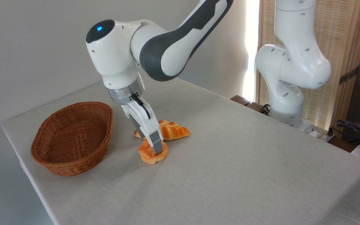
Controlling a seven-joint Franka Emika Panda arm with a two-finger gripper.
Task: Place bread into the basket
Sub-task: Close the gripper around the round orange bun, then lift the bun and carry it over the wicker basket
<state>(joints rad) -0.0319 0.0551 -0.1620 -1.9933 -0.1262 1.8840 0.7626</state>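
The bread (147, 156), a small glossy orange bun, lies on the table to the right of the basket (73, 137), an oval reddish-brown wicker basket with nothing in it. My gripper (155, 147) points down onto the bun. Its near grey finger (157, 146) stands in front of the bun's top, while the far finger is hidden behind it. The bun looks unsqueezed and rests on the cloth, so the jaws appear open around it.
A longer braided golden loaf (172, 130) lies just behind the bun, touching or nearly touching it. The table's left edge (27, 168) runs close under the basket. The arm's white base (286, 103) stands at the far right, with cables (355, 126) beside it.
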